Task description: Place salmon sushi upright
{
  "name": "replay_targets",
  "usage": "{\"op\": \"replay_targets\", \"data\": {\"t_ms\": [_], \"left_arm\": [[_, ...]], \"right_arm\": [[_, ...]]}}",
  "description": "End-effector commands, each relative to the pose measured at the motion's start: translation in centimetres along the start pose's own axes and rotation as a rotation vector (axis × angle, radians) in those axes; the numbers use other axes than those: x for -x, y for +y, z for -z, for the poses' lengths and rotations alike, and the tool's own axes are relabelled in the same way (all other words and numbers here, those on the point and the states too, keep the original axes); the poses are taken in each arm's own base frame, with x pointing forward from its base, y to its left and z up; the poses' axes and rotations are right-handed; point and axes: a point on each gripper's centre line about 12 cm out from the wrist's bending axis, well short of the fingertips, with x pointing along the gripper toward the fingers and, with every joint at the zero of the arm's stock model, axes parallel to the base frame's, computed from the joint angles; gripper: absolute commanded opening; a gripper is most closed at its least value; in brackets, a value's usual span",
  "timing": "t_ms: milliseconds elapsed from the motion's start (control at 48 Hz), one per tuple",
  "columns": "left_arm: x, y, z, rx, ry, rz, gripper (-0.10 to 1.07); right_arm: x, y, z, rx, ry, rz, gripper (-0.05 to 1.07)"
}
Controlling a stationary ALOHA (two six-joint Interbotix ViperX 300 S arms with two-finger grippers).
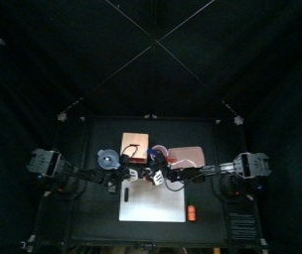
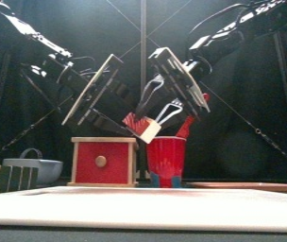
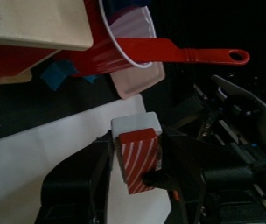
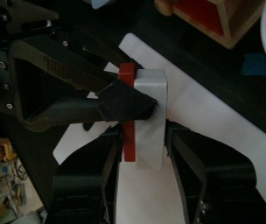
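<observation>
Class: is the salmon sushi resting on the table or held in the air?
In the air: the salmon sushi hangs between both grippers, left gripper and right gripper, above the back edge of the white mat.

One salmon sushi [image 3: 138, 154] piece, striped reddish-orange with a white part. Two black grippers, left [image 3: 133, 188] and right [image 4: 142, 188], each with two fingers. One red cup [image 2: 168, 159]. One red box [image 2: 105, 161] with a pale top. One white mat [image 1: 158, 198], with one small orange piece [image 1: 191, 211] at its five o'clock corner.
</observation>
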Motion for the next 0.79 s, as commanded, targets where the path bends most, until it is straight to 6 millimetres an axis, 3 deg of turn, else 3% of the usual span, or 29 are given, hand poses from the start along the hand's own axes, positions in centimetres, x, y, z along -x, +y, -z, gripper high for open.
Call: {"op": "replay_targets", "data": {"t_ms": [0, 312, 583, 771], "left_arm": [[0.1, -0.9, -0.4, 0.005, -0.011, 0.026, 0.61], [0.1, -1.0, -0.3, -0.004, -0.005, 0.032, 0.61], [0.3, -0.6, -0.1, -0.008, 0.018, 0.019, 0.61], [0.2, -0.6, 0.8, -0.007, 0.094, 0.002, 0.61]], "right_arm": [[1.2, 1.0, -0.9, -0.008, -0.028, -0.04, 0.66], [1.3, 0.4, -0.2, -0.022, -0.01, 0.002, 1.03], [3.1, 0.9, 0.1, -0.019, -0.014, -0.006, 1.03], [5.2, 0.2, 2.0, -0.021, 0.022, 0.019, 1.03]]}}
